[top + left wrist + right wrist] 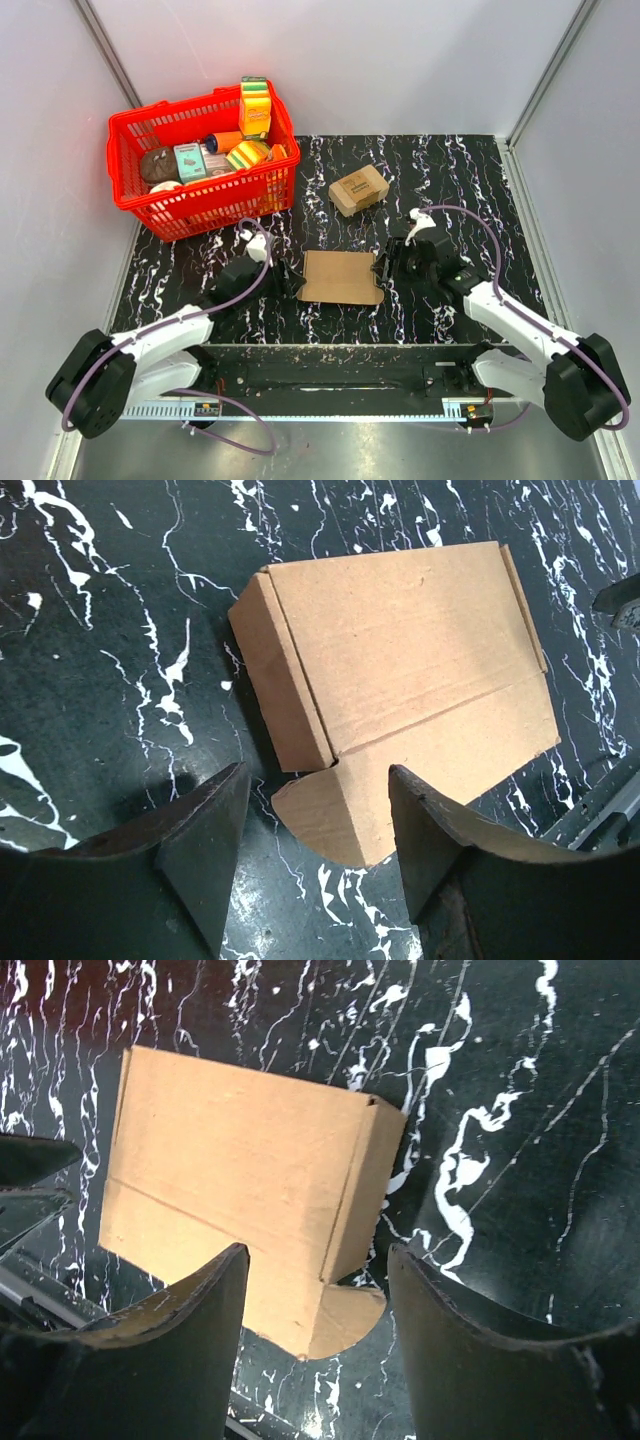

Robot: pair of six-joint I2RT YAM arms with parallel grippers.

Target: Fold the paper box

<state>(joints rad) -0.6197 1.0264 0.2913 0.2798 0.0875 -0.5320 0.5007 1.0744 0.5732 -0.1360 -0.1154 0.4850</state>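
The paper box (341, 277) stands folded up into a box, brown, its front flap not tucked in, in the middle of the black marbled table. My left gripper (290, 283) stands just off its left end and my right gripper (385, 268) just off its right end. In the left wrist view the paper box (400, 660) shows a raised side wall and a rounded tab that reaches between the fingers of the open left gripper (318, 780) without touching them. The right wrist view mirrors this: the paper box (240, 1180) pokes a rounded tab into the open right gripper (318, 1255), free of both fingers.
A red basket (190, 105) full of groceries stands at the back left. A smaller printed cardboard box (358, 189) sits behind the paper box. White walls close in the table on three sides, and a metal rail (330, 408) runs along the near edge.
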